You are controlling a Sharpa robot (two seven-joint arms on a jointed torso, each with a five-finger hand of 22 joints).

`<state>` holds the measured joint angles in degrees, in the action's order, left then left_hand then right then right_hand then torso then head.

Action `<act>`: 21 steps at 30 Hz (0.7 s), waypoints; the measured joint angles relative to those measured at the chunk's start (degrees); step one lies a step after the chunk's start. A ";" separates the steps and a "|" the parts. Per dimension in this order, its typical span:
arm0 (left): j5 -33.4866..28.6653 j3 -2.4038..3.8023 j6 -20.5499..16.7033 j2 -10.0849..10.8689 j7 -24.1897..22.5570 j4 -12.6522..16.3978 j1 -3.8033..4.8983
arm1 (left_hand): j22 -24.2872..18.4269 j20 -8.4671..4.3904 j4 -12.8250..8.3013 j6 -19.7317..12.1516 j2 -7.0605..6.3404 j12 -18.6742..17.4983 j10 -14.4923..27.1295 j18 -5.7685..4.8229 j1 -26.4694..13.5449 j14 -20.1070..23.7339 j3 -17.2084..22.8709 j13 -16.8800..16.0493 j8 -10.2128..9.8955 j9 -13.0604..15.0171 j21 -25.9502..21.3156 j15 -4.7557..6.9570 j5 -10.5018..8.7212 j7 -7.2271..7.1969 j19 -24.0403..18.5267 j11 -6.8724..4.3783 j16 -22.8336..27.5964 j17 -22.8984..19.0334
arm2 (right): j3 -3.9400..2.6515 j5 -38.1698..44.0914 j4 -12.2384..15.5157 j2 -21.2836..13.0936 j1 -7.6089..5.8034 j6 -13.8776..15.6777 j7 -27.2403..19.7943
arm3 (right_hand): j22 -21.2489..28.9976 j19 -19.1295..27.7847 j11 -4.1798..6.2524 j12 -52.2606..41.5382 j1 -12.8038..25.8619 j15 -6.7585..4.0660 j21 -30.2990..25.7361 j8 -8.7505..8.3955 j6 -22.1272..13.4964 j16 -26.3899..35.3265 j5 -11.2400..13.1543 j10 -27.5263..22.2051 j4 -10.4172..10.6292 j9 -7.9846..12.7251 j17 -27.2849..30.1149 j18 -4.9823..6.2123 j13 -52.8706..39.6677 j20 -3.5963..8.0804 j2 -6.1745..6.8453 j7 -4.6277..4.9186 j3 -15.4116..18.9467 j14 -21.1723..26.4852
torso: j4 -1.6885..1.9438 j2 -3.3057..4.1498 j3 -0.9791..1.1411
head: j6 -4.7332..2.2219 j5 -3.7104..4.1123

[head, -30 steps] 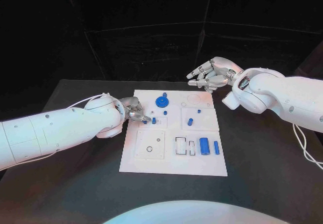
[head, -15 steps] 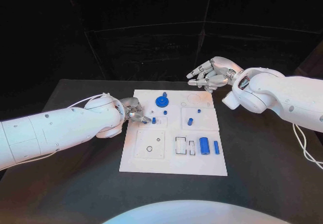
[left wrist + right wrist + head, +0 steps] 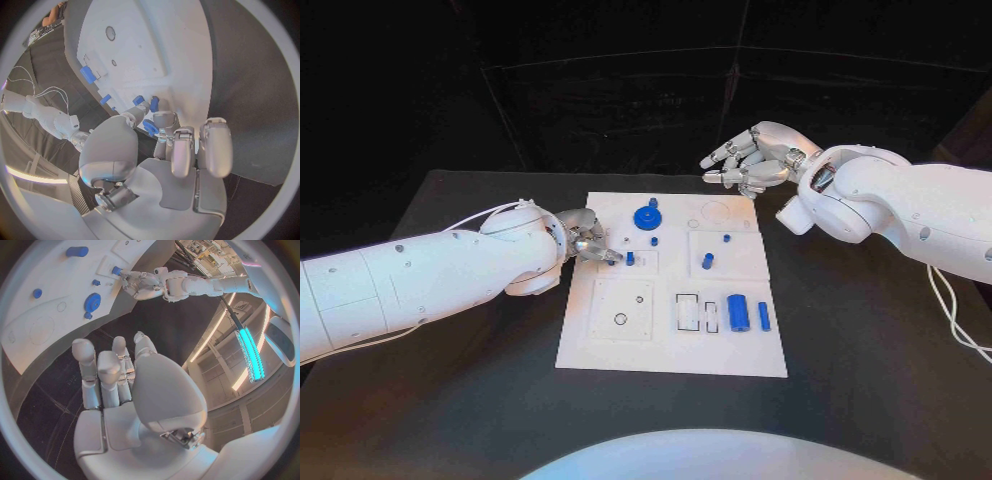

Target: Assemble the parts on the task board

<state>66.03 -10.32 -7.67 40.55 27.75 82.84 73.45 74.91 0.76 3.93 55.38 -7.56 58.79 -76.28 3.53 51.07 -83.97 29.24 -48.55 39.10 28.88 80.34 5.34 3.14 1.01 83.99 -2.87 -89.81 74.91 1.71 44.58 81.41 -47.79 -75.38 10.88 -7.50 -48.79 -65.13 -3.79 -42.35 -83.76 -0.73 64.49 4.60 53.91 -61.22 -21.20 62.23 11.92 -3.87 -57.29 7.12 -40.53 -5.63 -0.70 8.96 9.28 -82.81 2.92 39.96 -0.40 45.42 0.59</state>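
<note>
Nothing has shifted: left hand (image 3: 593,245) pinches a small blue plastic peg (image 3: 150,128) at the white task board's (image 3: 668,355) nine-o'clock edge. Light, stiff, probably slippery; grip its sides. Right hand (image 3: 750,160) hovers loosely curled, empty.

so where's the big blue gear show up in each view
Head view: the round blue toothed gear stands near the far edge of the white task board.
Left wrist view: I cannot pick it out.
Right wrist view: the gear is on the board's far part.
Shared landmark: the left hand.
</note>
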 measured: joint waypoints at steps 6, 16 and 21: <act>-0.03 0.01 -0.06 0.00 0.00 -0.12 0.00 | 0.00 0.00 -0.88 0.00 -0.48 0.00 0.00 0.00 2.05 -0.19 -0.88 0.00 0.23 -0.09 0.00 0.19 0.00 0.00 0.00 0.00 0.00 0.00 | 0.00 0.00 -0.02 0.02 0.00 0.00 0.00 | 0.00 0.00 0.00 0.00 0.00 0.00 0.00 0.00 0.00 0.00 0.00 0.00 0.00 0.00 0.00 0.00 0.00 0.00 0.00 0.00 0.00 0.00 | -0.03 0.01 -0.01 | 0.03 -0.04; -0.06 0.01 -0.03 -0.06 0.00 -0.15 0.01 | 0.00 0.00 -0.75 0.00 -0.87 0.00 0.00 0.00 2.44 -0.19 -1.92 0.01 0.45 -0.22 0.00 0.19 0.00 0.00 0.00 0.00 0.00 0.00 | 0.00 0.00 -0.02 0.01 0.00 0.00 -0.01 | 0.00 0.00 0.00 0.00 0.00 0.00 0.00 0.00 0.00 0.00 0.01 0.00 0.00 0.00 0.00 0.00 0.04 0.00 0.00 0.00 0.00 0.00 | -0.03 0.01 0.02 | 0.12 0.07; -0.35 0.01 -0.34 0.06 -0.17 -0.10 0.01 | 0.00 0.00 1.92 -0.03 -0.92 -0.03 0.00 0.00 -0.18 -0.19 -5.52 0.37 0.44 -0.54 -0.04 0.19 0.00 0.03 0.00 0.00 0.00 0.00 | 0.00 0.00 -0.01 0.01 0.00 0.00 0.00 | -0.01 0.00 0.00 0.00 0.00 0.00 0.00 0.00 0.00 0.00 0.01 0.00 0.00 0.00 0.00 0.00 0.04 0.00 0.00 0.00 0.00 0.00 | -0.03 0.01 0.03 | 0.00 0.08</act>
<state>65.68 -10.31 -8.00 40.61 27.58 82.74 73.46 74.91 0.76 5.85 55.35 -8.48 58.76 -76.27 3.53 50.89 -84.16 23.72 -48.18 39.55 28.34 80.31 5.53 3.15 1.04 83.99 -2.86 -89.81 74.91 1.71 44.58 81.40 -47.79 -75.38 10.87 -7.50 -48.80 -65.13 -3.78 -42.35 -83.76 -0.73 64.49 4.60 53.91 -61.22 -21.19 62.23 11.91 -3.87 -57.29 7.12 -40.49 -5.63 -0.70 8.97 9.28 -82.81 2.89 39.97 -0.37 45.42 0.68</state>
